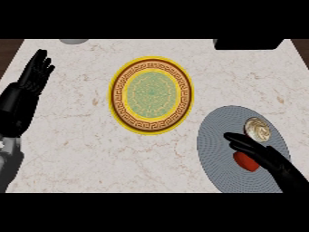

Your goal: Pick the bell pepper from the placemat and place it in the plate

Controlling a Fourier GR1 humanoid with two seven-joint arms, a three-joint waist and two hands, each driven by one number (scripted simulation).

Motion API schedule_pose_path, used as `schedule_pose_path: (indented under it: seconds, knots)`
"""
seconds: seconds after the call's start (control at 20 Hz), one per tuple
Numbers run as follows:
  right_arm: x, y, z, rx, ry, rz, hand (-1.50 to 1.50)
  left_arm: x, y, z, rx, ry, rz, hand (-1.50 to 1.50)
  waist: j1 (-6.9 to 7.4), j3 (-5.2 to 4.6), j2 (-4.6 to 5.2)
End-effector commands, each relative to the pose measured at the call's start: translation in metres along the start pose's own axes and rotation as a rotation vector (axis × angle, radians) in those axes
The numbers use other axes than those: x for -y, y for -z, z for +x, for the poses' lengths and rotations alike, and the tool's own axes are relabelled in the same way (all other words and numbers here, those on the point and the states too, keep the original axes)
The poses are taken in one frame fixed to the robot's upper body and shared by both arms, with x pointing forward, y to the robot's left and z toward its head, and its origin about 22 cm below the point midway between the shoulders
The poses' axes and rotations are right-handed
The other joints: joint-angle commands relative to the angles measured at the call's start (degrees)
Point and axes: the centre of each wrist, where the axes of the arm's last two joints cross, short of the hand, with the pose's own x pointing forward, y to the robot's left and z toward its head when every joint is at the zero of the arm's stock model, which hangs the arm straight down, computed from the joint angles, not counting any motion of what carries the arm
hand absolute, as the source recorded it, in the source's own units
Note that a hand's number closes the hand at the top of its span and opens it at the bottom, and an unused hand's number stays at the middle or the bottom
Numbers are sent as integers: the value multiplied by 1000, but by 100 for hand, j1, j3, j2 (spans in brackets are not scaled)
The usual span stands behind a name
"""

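Note:
A red bell pepper [244,162] lies on the round grey placemat [217,149] at the lower right, mostly hidden under my right hand [263,156]. That hand reaches across the mat from the lower right with its fingers straight and open, lying over the pepper. The plate [151,95], yellow-rimmed with a brown patterned band and a green centre, sits in the middle of the counter, up and left of the mat. My left hand [35,74] rests open at the left edge, fingers up.
A small round beige patterned object [257,128] sits on the placemat just beyond my right hand. A dark object [248,43] stands at the counter's far edge on the right, and a grey one [73,41] at the far left.

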Motion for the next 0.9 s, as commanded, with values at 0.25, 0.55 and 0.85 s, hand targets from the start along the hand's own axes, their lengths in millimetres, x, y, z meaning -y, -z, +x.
schedule_pose_path:
  seconds: [0.25, 0.55, 0.85]
  knots:
    - [77, 8, 59, -365, -477, 300, -150, -1, -4, -2, -6, -6, 0, 0, -32, -26, -24]
    - [68, 20, 80, -572, -597, 536, -150, 8, -5, -1, -4, -1, -16, 0, 68, -11, 7]
    - [45, 40, 67, -632, -629, 551, -150, -18, 6, 2, 13, -4, -4, 0, 89, 2, 29]
